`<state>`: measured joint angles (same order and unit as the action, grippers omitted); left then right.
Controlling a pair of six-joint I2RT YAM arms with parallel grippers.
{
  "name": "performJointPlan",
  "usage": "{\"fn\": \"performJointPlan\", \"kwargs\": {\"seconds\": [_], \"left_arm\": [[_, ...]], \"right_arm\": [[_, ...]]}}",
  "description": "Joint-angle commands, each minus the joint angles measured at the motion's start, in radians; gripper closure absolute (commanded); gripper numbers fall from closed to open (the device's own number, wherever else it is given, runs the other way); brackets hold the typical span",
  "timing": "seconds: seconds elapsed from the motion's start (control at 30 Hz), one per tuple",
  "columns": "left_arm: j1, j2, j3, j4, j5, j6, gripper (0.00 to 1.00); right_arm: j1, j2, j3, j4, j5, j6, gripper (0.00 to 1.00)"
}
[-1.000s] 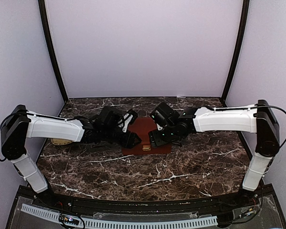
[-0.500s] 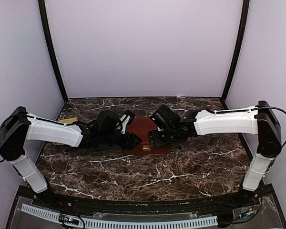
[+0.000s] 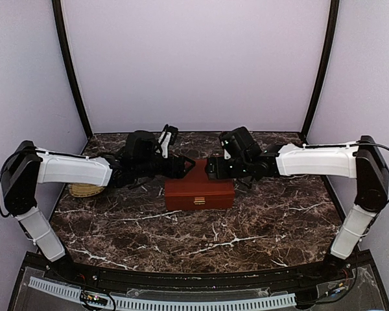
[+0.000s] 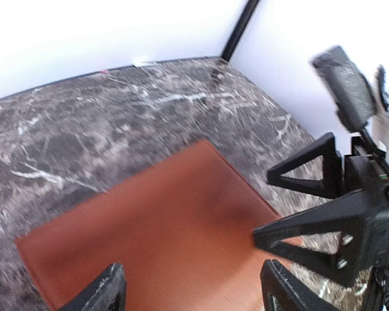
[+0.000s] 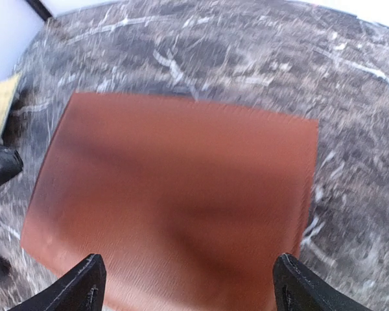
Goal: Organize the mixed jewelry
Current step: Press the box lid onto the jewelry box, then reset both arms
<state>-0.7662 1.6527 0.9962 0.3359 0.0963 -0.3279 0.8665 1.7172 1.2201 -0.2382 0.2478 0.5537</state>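
Observation:
The red-brown wooden box (image 3: pixel 199 192) stands shut at mid-table, its brass clasp facing the near edge. My left gripper (image 3: pixel 183 166) hovers open just above the lid's back left. Open too, my right gripper (image 3: pixel 211 167) hangs over the back right, facing the left one. In the left wrist view the lid (image 4: pixel 155 227) lies below the left gripper (image 4: pixel 191 297), with the right gripper's fingers (image 4: pixel 311 227) at the right. In the right wrist view the lid (image 5: pixel 181 181) fills the space under the right gripper (image 5: pixel 191 285). No jewelry shows; it is out of view.
A pale tan tray (image 3: pixel 84 190) lies partly under my left arm, and its corner (image 5: pixel 0 107) shows in the right wrist view. Dark marble tabletop (image 3: pixel 201 240) surrounds the box. Black frame posts stand at the back corners.
The box lid has stayed down and the box is still shut. Both grippers have risen and drawn back toward the rear of the box, their jaws opening wider.

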Motion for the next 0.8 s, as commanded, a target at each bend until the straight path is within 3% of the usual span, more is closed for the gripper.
{"fn": "performJointPlan", "kwargs": {"seconds": [0.0,0.23,0.6,0.77], "left_arm": [[0.128,0.088,0.053,0.077,0.09,0.003,0.26],[0.379,0.089,0.0,0.113,0.099,0.051,0.24],[0.802,-0.26,-0.334,0.226,0.068,0.072,0.2],[0.843,-0.416,-0.548,0.382,-0.025,0.143,0.15]], "right_arm": [[-0.113,-0.008,-0.03,0.186,-0.053,-0.084,0.09],[-0.334,-0.069,-0.17,0.383,-0.072,-0.224,0.09],[-0.735,-0.281,-0.505,0.619,-0.145,-0.322,0.09],[-0.912,-0.411,-0.702,0.828,-0.222,-0.316,0.08]]}}
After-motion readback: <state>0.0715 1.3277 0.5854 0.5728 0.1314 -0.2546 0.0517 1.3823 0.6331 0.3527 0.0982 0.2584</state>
